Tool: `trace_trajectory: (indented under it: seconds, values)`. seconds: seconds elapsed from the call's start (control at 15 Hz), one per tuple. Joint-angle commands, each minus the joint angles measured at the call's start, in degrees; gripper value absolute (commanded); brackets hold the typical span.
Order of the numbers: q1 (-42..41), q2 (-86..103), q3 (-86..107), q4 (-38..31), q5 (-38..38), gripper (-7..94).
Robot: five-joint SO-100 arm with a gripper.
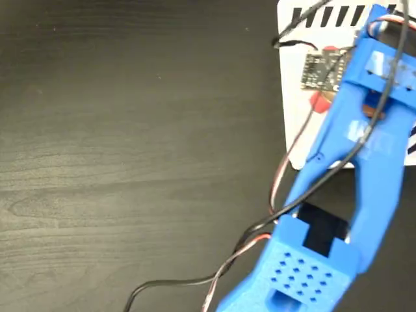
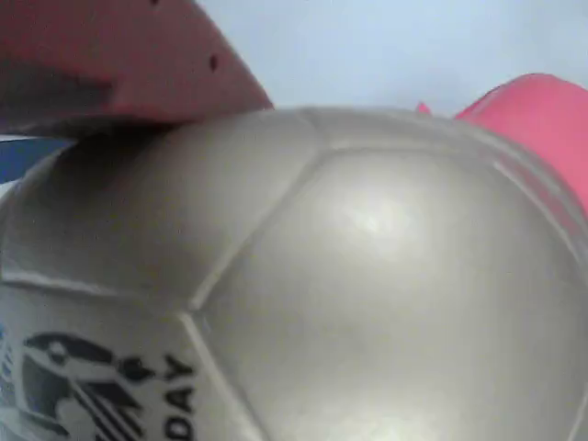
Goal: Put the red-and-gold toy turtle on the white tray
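The red-and-gold toy turtle [image 2: 367,276] fills the wrist view: a shiny gold domed shell with a black printed mark at lower left and a coral-red part at the right edge. A red finger [image 2: 110,64] presses on the shell's upper left. Pale white surface shows behind it. In the fixed view my blue arm reaches over the white tray [image 1: 292,123] at the top right. The gripper [image 1: 322,84] sits under the wrist camera board, and only small red bits of the turtle [image 1: 318,102] show beside it. The gripper looks shut on the turtle, over the tray.
The dark wood-grain table [image 1: 130,162] spreads across the left and middle of the fixed view. Black and red cables [image 1: 195,283] trail from the arm over the table's lower middle. The tray's striped edge [image 1: 328,16] is at the top.
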Motion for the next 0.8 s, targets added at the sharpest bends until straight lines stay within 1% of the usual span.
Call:
trace_trajectory:
  seconds: [0.0,0.13,0.27,0.33,0.73]
  values:
    - [1.1,2.6,-3.3,-0.9,-0.7,41]
    - [1.5,2.5,-3.3,-1.0,-1.1,56]
    - [1.5,2.3,-3.3,-1.1,-1.2,57]
    - [1.6,2.3,-3.2,-0.9,-1.4,62]
    - [1.6,2.7,-2.3,-1.3,-0.5,62]
